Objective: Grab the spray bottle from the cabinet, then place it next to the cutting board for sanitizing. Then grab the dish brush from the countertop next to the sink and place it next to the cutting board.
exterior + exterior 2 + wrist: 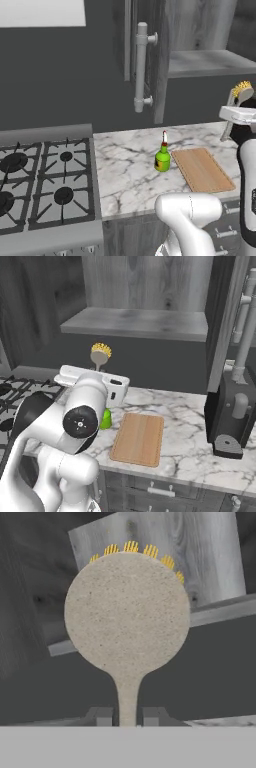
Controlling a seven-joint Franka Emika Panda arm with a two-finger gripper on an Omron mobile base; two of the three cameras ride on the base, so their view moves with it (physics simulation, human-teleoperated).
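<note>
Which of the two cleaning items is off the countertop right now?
The dish brush: the hand holds it by the handle, yellow bristle head up, above the countertop. The green spray bottle stands on the marble beside the cutting board.

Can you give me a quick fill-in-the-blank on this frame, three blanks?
1. The end effector is shut on the handle of the ____.
2. The spray bottle stands on the countertop beside the ____.
3. The brush's bristles are coloured ____.

Missing words: dish brush; cutting board; yellow.
</note>
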